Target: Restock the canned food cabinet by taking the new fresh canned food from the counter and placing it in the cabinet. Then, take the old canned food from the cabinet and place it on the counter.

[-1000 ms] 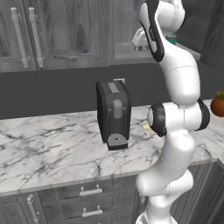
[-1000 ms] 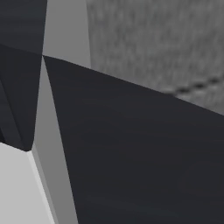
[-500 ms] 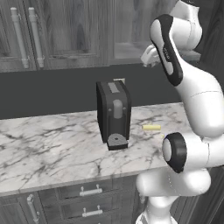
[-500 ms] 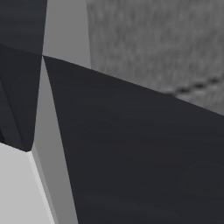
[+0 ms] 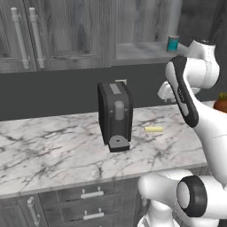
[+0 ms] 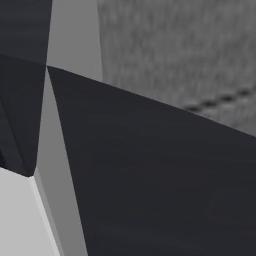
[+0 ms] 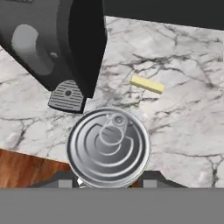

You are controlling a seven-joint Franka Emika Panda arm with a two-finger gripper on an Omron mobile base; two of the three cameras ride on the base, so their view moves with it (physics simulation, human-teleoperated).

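From where I stand, the gripper point(image 7: 108, 182) has its jaws spread wide around the old canned food point(image 7: 108, 146), low in the middle of the hand view. The tin looks rigid, light and smooth-sided, so I'd pinch it across the rim, squarely. It hangs over the counter point(image 7: 183, 127) edge. Further on lie a yellow stick point(image 7: 147, 85) and a dark coffee machine point(image 7: 52, 43). Farthest, at upper right of the left base view, the new fresh canned food point(image 5: 172, 44) stands on the cabinet point(image 5: 137, 49) shelf.
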